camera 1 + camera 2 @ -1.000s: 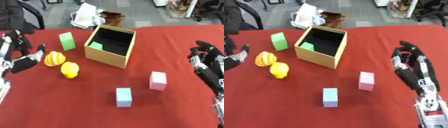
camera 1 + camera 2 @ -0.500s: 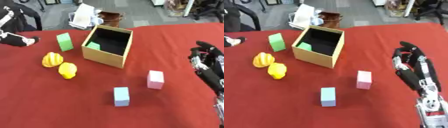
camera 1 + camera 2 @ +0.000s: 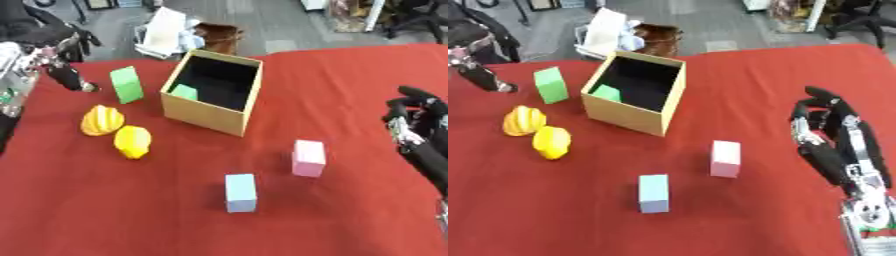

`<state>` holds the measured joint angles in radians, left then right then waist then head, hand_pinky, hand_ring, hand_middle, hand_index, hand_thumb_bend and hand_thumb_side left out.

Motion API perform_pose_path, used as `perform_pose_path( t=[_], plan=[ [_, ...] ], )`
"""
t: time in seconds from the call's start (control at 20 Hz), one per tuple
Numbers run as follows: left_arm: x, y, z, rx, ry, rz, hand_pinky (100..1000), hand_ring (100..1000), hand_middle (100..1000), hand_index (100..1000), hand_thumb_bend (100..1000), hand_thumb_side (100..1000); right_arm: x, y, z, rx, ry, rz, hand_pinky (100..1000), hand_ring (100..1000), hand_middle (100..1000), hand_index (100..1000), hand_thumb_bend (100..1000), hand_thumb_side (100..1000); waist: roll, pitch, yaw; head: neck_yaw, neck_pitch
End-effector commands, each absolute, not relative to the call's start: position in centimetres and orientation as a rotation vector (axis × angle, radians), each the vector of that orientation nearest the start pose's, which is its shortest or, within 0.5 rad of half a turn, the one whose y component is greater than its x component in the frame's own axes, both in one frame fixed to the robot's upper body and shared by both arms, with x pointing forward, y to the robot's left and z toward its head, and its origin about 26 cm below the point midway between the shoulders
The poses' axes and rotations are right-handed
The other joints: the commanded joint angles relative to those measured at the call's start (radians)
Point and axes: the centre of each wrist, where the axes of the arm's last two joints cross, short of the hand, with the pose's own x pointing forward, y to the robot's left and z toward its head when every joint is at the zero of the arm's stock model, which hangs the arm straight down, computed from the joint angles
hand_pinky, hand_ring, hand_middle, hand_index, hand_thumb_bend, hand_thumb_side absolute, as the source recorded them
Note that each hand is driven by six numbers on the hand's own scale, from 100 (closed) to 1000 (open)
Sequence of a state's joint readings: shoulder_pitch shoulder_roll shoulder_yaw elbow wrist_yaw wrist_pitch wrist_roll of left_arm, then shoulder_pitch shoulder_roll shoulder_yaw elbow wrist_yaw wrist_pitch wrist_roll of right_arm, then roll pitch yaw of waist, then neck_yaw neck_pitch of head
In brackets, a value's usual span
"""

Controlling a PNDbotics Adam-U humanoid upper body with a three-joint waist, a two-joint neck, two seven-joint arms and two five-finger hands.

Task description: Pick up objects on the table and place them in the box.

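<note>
An open cardboard box (image 3: 210,111) stands at the table's middle back, with a small green block (image 3: 184,92) inside it. Left of the box a taller green block (image 3: 127,85) stands upright. In front of that lie an orange ridged fruit (image 3: 101,120) and a yellow fruit (image 3: 132,141). A pink block (image 3: 308,158) and a light blue block (image 3: 241,192) stand nearer me. My left hand (image 3: 63,71) is at the far left, fingers stretched toward the tall green block, apart from it and holding nothing. My right hand (image 3: 826,131) hovers at the right edge, fingers relaxed and empty.
The table wears a red cloth (image 3: 262,225). Beyond its far edge, on the grey floor, lie white papers (image 3: 164,31) and a brown bag (image 3: 216,36). Office chairs (image 3: 411,15) stand at the back right.
My left hand has moved from beside the orange fruit to the far left edge, close to the tall green block. The right hand has barely moved. The blocks and fruits stay put.
</note>
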<state>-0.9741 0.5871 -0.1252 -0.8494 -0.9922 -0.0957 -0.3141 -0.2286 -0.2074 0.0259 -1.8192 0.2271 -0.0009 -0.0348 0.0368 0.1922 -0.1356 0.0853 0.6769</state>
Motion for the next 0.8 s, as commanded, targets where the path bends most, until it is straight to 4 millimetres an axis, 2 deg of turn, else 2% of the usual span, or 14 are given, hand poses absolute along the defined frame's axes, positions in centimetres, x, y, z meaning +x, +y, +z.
perform_pose_path(
  t=[0.05, 0.25, 0.8],
  plan=[
    [48.1, 34.5, 23.1, 1.222, -1.206, -1.330, 652, 599, 665, 836, 603, 139, 31.6, -25.1, 13.5, -0.335, -2.057, 0.385, 623, 627, 675, 855, 100, 508, 0.014, -0.013, -0.008, 0.010, -0.003],
    [48.4, 34.4, 22.2, 1.259, -1.182, -1.278, 709, 646, 708, 840, 612, 164, 31.6, -25.0, 13.5, -0.329, -2.059, 0.387, 622, 627, 675, 855, 100, 511, 0.016, -0.008, -0.022, 0.015, -0.005],
    [48.7, 35.3, 19.8, 1.322, -1.127, -1.026, 702, 635, 704, 834, 585, 218, 31.7, -24.9, 13.7, -0.319, -2.065, 0.388, 622, 627, 674, 855, 100, 520, 0.020, 0.014, -0.043, 0.036, -0.023]
  ],
)
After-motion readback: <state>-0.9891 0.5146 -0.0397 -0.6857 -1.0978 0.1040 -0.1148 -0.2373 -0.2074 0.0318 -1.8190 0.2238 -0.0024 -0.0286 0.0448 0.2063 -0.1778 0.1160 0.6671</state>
